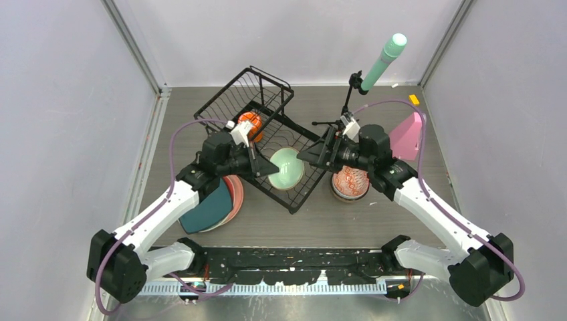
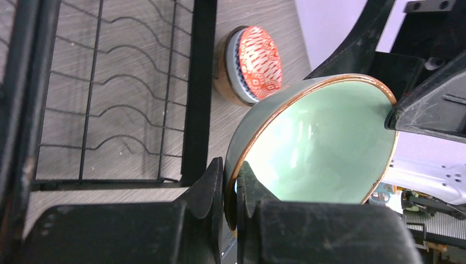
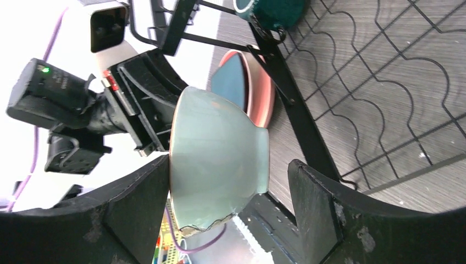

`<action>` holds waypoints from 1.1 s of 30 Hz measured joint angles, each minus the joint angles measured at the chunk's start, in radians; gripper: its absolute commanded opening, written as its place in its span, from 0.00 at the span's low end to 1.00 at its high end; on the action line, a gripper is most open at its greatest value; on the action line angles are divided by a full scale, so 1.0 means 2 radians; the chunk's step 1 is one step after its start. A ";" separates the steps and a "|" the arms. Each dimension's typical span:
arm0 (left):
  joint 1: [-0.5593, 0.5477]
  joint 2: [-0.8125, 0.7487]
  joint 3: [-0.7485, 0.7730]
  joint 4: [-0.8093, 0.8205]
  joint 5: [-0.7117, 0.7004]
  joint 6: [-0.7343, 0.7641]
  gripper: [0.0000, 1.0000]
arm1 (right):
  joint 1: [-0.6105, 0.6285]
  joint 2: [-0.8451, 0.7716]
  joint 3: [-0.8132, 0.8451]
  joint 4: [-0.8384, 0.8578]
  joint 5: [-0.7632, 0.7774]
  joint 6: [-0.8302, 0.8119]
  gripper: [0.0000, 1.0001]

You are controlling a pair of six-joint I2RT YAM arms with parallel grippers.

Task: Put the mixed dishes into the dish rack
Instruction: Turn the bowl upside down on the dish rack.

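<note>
Left of the dish rack (image 1: pixel 264 83), the left arm (image 1: pixel 157 214) covers much of the stacked plates (image 1: pixel 207 210). Right of the rack, the right arm (image 1: pixel 434 207) hides the patterned bowl's (image 1: pixel 351 182) far rim. Inside the rack, the orange mug (image 1: pixel 252 122) is half hidden.

Dish rack (image 1: pixel 267 144) sits skewed on the table (image 1: pixel 334 221), basket end at far left. Orange mug (image 1: pixel 250 122) inside it. Mint bowl (image 1: pixel 286 168) over the rack's near corner, hollow facing up. Left gripper (image 1: pixel 265 167) meets the bowl's left rim. Right gripper (image 1: pixel 313 156) just beside its right edge, contact unclear. Patterned bowl (image 1: pixel 350 182) on the table under the right arm. Teal plate (image 1: pixel 207 208) atop pink plate (image 1: pixel 235 192), left of the rack. Mint cylinder (image 1: pixel 384 60) on black tripod (image 1: pixel 344 110) and pink wedge (image 1: pixel 406 137) at far right.
</note>
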 measured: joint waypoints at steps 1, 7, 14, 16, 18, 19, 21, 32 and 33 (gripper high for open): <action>0.004 0.000 0.000 0.008 0.008 -0.002 0.00 | -0.006 -0.003 -0.003 0.008 -0.009 0.008 0.82; 0.010 -0.005 -0.008 0.051 0.034 -0.011 0.00 | -0.019 -0.010 -0.021 0.068 -0.055 0.050 0.82; 0.016 -0.006 -0.014 0.082 0.051 -0.017 0.00 | -0.022 0.006 -0.039 0.139 -0.094 0.097 0.82; 0.019 -0.006 -0.014 0.086 0.055 -0.017 0.00 | -0.022 0.008 -0.040 0.147 -0.097 0.101 0.82; 0.022 -0.006 -0.014 0.090 0.059 -0.017 0.00 | -0.022 0.008 -0.042 0.152 -0.097 0.105 0.82; 0.023 -0.006 -0.015 0.092 0.060 -0.018 0.00 | -0.022 0.008 -0.042 0.154 -0.098 0.106 0.82; 0.026 -0.006 -0.016 0.096 0.064 -0.019 0.00 | -0.022 0.007 -0.042 0.154 -0.098 0.108 0.83; 0.030 -0.006 -0.018 0.111 0.071 -0.024 0.00 | -0.024 -0.012 -0.030 0.099 -0.069 0.090 0.96; 0.030 -0.006 -0.021 0.111 0.068 -0.024 0.00 | -0.023 -0.019 -0.025 0.079 -0.055 0.077 0.96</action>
